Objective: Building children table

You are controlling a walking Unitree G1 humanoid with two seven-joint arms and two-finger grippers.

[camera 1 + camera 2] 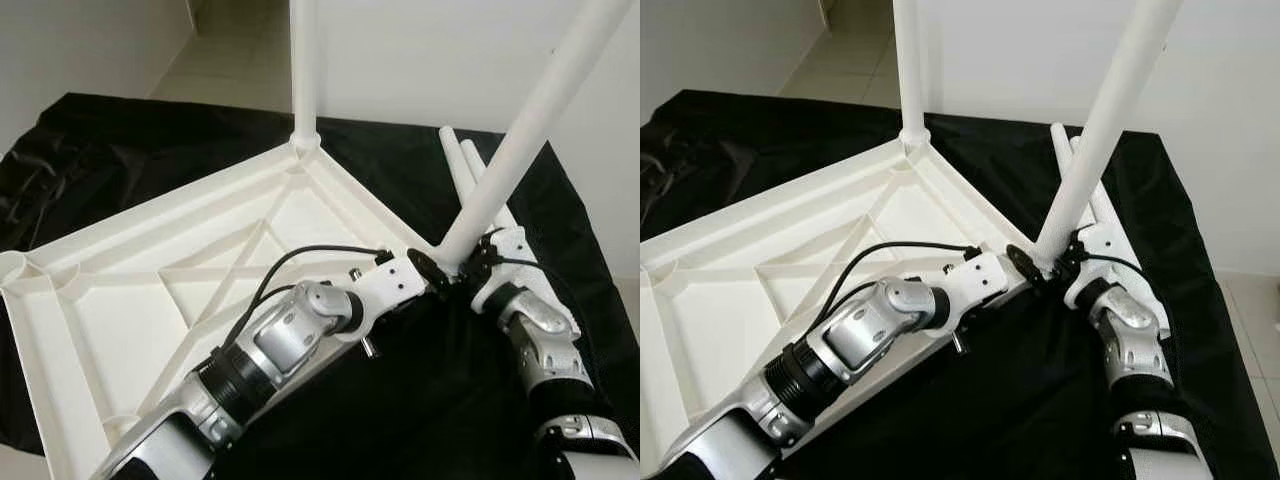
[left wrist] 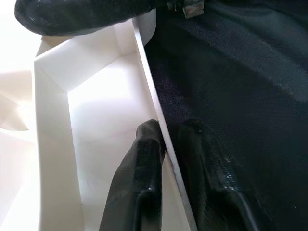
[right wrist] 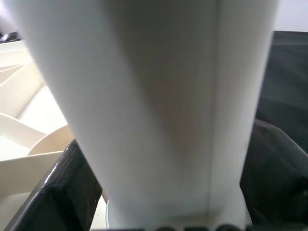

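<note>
Here I am over the upturned white table top [image 1: 150, 300], a smooth moulded plastic slab lying underside up on a black, faintly glossy cloth [image 1: 100, 150] that drapes in wrinkles toward ten o'clock. Its underside is a lattice of thin raised ribs forming triangles, with a rounded socket at each corner.

One round white leg [image 1: 305, 70] stands upright in the far corner socket at twelve o'clock. A second tubular leg [image 1: 530, 130] leans out of the near corner socket, slanting up toward one o'clock. Two more plain white tubes, the spare legs [image 1: 470, 175], lie flat on the cloth just behind that corner, side by side.

My left gripper [image 1: 430, 272] reaches in from seven o'clock across the slab to that near corner. In the left wrist view its two black, slightly grainy fingers [image 2: 139, 173] straddle the thin edge wall of the table top, one inside the tray and one out over the cloth, pinching that wall between them.

My right gripper [image 1: 478, 262] comes up from five o'clock and meets the leaning leg right at its foot, just beside my left gripper. In the right wrist view the matte white tube rises close before the lens, with a black finger [image 3: 53, 197] touching each flank; they are clamped on it at the base, just above the socket.
</note>
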